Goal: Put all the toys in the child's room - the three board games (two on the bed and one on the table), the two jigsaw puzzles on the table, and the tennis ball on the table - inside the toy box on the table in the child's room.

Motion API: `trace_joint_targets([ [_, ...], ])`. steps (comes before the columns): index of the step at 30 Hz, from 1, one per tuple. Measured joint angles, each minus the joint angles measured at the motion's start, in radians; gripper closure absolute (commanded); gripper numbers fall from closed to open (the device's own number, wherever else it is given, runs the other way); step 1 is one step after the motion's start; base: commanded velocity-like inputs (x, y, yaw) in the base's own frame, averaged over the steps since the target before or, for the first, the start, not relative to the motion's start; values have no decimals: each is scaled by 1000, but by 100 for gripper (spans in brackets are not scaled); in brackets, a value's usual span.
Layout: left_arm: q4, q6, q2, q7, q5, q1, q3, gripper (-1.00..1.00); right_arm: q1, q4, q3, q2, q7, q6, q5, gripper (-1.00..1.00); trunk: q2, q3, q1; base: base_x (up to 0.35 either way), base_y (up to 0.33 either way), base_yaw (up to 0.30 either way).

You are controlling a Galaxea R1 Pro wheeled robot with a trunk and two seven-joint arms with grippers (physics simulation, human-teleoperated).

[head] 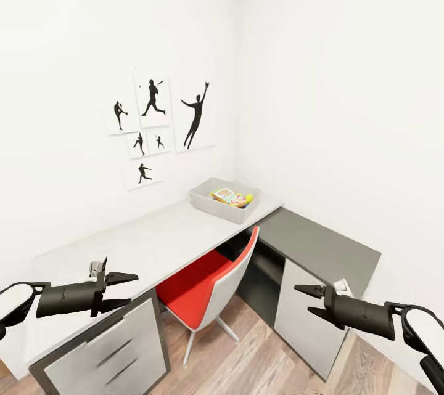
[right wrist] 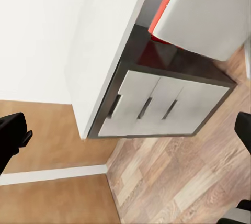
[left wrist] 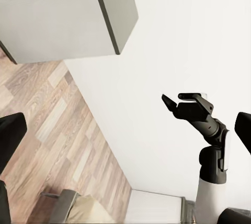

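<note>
Toy box at far corner of L-shaped desk, against the wall.
Box holds a colourful flat item, maybe a board game, with a small yellow-green round thing beside it, too small to name. Left gripper and right gripper both hang open and empty, low and well apart from the box. Red-and-white chair tucked under the desk; drawer unit over wood floor. Baseball silhouette prints on wall.

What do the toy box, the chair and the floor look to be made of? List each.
Toy box: pale, slightly see-through walls, likely plastic.
Chair: glossy red seat in a smooth white shell, probably moulded plastic.
Floor: brown planks with visible grain, wood or wood-look laminate.
</note>
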Motion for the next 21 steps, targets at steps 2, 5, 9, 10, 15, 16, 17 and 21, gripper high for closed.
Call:
trace_joint_targets([
  [2,0,0,0,0,0,0,0,-100,0,0,0,0,0,0,0,-100,0,2,0,-238,110,-177],
  [5,0,0,0,0,0,0,0,-100,0,0,0,0,0,0,0,-100,0,6,0,-231,98,-177],
  [9,0,0,0,0,0,0,0,-100,0,0,0,0,1,0,0,-100,0,11,0,-212,93,-177],
  [10,1,0,0,0,0,0,0,-100,0,0,0,0,1,0,0,-100,0,12,0,-189,95,-177],
  [15,1,0,0,0,0,0,0,-100,0,0,0,0,1,0,0,-100,0,18,0,-148,102,-177],
  [16,1,0,0,0,0,0,0,-100,0,0,0,0,1,0,0,-100,0,19,0,-120,105,-177],
  [17,1,0,0,0,0,0,0,-100,0,0,0,0,1,0,0,-100,0,20,0,-102,106,-177],
  [21,1,0,0,0,0,0,0,-100,0,0,0,0,0,0,0,-100,0,25,0,-40,111,-177],
])
